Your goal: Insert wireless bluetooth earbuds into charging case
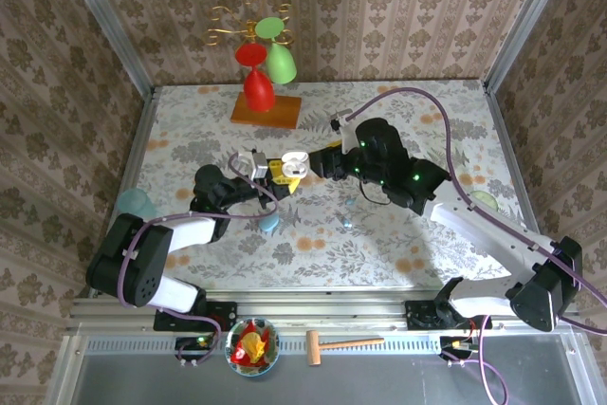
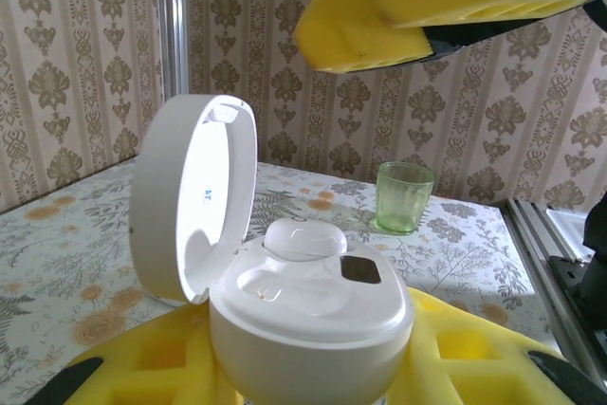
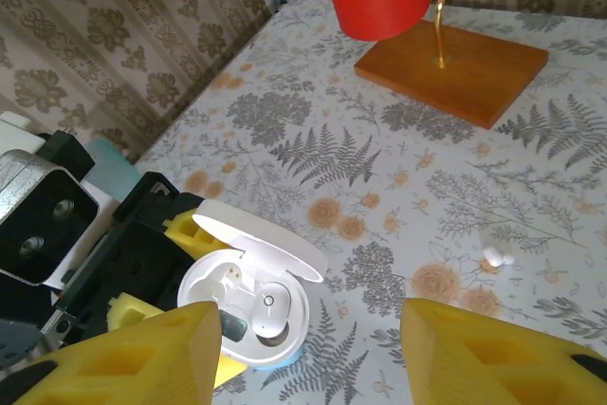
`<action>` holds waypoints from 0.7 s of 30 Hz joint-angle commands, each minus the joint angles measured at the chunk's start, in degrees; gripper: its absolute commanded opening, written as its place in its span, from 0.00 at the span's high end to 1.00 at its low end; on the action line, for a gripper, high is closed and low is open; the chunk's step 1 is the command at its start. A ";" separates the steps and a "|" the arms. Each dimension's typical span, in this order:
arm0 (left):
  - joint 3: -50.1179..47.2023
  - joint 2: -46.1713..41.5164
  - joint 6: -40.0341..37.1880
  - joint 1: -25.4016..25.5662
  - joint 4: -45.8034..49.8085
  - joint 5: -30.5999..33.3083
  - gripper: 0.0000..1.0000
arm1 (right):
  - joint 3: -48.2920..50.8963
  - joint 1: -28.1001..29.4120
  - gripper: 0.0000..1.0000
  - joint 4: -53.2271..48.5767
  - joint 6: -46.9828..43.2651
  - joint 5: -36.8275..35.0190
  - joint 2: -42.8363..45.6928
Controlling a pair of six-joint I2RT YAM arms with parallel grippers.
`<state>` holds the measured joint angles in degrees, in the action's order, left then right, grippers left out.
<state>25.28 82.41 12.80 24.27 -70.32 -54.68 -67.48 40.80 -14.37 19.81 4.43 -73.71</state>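
Observation:
My left gripper is shut on the open white charging case, yellow pads pressing both its sides, with the lid swung up to the left. One white earbud sits in the far socket. The near socket holds nothing. My right gripper hovers just above the case, open, nothing between its yellow fingers. A loose white earbud lies on the floral table to the right, hidden under my right gripper from the top.
A light blue case lies on the table under the held case. A mug tree on a wooden base stands at the back. A teal cup sits far left, a green glass far right.

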 commanded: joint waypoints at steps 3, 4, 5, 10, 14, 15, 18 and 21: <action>0.65 -1.99 -2.60 -0.10 -2.80 -2.62 0.75 | 0.07 0.15 0.48 0.89 2.07 5.35 -2.51; 0.67 -2.16 -2.45 0.01 -2.76 -2.39 0.75 | -0.15 0.16 0.48 0.60 1.95 5.20 -2.96; 0.65 -2.33 -2.44 0.04 -2.74 -2.10 0.75 | -0.28 0.07 0.48 0.32 1.87 5.18 -3.23; -1.20 -2.96 -5.05 -0.49 -2.79 1.99 0.75 | 2.92 -1.12 0.47 4.80 3.92 4.18 -0.91; -2.77 -3.74 -6.53 -1.32 -2.98 6.27 0.75 | 8.68 -5.28 0.47 12.23 9.19 4.15 1.38; -3.02 -4.05 -6.63 -1.54 -2.90 6.93 0.75 | 9.66 -6.42 0.47 13.28 10.18 4.40 1.23; -3.69 -5.03 -6.94 -1.95 -2.87 8.12 0.76 | 10.70 -9.15 0.47 14.82 10.62 3.48 -1.92; -3.95 -6.02 -6.96 -1.95 -2.88 8.47 0.76 | 7.16 -10.03 0.47 11.42 6.80 1.29 -10.28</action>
<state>21.65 78.48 7.44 22.72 -70.81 -47.62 -58.17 30.98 -3.18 28.21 7.73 -77.69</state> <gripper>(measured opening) 0.350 0.528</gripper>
